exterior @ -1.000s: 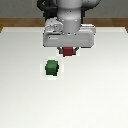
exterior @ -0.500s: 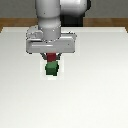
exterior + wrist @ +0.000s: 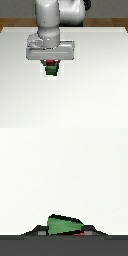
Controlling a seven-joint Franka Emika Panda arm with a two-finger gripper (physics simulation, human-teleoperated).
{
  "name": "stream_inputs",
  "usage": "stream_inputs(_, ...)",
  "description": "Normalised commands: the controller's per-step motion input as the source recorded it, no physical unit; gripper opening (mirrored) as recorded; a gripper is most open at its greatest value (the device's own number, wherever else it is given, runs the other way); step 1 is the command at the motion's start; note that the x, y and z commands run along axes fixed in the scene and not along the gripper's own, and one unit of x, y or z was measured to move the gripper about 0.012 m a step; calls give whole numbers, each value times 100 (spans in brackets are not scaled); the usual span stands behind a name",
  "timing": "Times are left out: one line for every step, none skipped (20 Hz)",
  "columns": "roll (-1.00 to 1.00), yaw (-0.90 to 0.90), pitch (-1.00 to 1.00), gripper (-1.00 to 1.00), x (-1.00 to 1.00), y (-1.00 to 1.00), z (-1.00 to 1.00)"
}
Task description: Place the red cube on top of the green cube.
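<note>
Where the pincer hangs, red cube atop green cube.

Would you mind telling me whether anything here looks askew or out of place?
Nothing stands out. The small dark-red cube sits squarely above the slightly larger dark-green cube on the plain white table, under the gripper. Whether the fingers have let go cannot be told.

Red cube mostly tucked under gripper, only thin sliver showing low in frame, right of centre. Fingertips hidden, so grip unclear. Green cube base cut off in wrist view.
</note>
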Motion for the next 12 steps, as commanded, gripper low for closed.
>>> stream_inputs(0,0,0,100,0,0,0)
stream_inputs(0,0,0,100,0,0,0)
stream_inputs(0,0,0,100,0,0,0)
stream_inputs(0,0,0,100,0,0,0)
stream_inputs(0,0,0,100,0,0,0)
stream_inputs(0,0,0,100,0,0,0)
stream_inputs(0,0,0,100,0,0,0)
stream_inputs(0,0,0,100,0,0,0)
stream_inputs(0,0,0,100,0,0,0)
stream_inputs(0,0,0,100,0,0,0)
stream_inputs(0,0,0,100,0,0,0)
stream_inputs(0,0,0,100,0,0,0)
